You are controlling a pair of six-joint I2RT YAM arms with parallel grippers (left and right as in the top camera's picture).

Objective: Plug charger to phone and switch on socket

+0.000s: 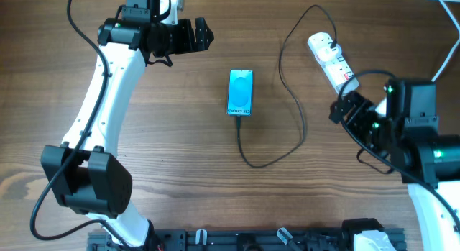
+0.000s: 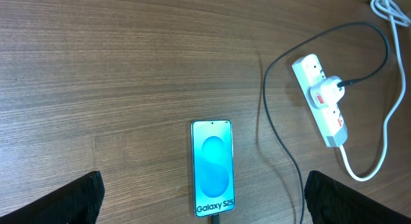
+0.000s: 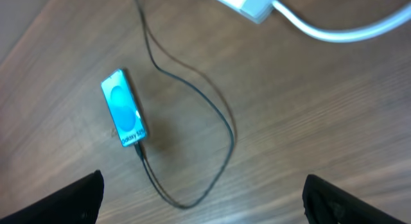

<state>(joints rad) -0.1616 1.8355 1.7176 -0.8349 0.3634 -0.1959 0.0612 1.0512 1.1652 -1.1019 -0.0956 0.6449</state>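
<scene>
Now we log both grippers fully open, holding nothing: left gripper [image 1: 203, 33] well apart from flat teal-screen smartphone [image 1: 240, 93], right gripper [image 1: 341, 107] near end of white oblong power strip [image 1: 332, 60]. Smartphone lies mid wood-grain table [image 1: 180, 136], label reads "Galaxy S25". Thin black charger cable [image 1: 298, 114] meets its lower edge.

Both arms poised, both grippers spread wide!
The white, black-jointed left arm [image 1: 100, 100] stretches up the left side, and its black two-finger left gripper [image 1: 206, 33] points inward with jaws well apart. The black right arm [image 1: 402, 129], green lights glowing, sits at the right, its black right gripper [image 1: 342, 107] angled up-left, jaws wide too.
</scene>
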